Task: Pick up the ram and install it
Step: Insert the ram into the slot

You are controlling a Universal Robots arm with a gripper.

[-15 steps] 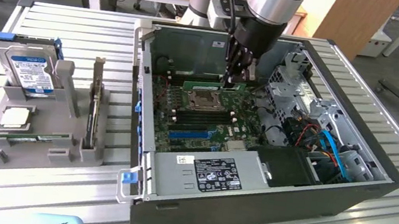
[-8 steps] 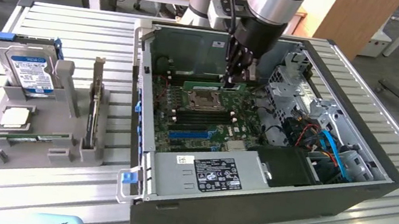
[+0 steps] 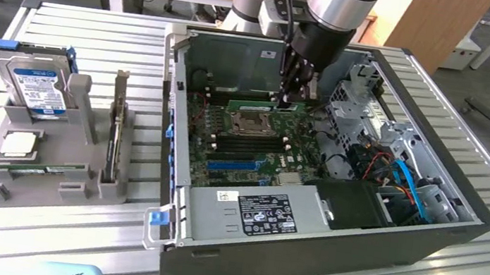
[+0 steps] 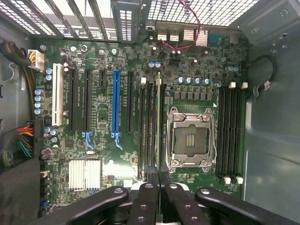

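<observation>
We judge misalignment the chief risk: if the ram (image 4: pixel 159 122) stands skewed over the memory slots (image 4: pixel 149 126) beside the processor socket (image 4: pixel 191 136), pressing could bend it or leave it unseated. The gripper (image 4: pixel 159 187) has its fingers (image 4: pixel 146 201) clenched narrowly on the ram's near end.

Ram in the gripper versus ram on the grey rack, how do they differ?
The held ram sits inside the case, on edge along the slots beside the socket; the rack ram lies outside on the rack. The held ram is clamped by the gripper; the rack ram is not gripped, resting in the rack's holders. Both are long, thin green boards.
</observation>
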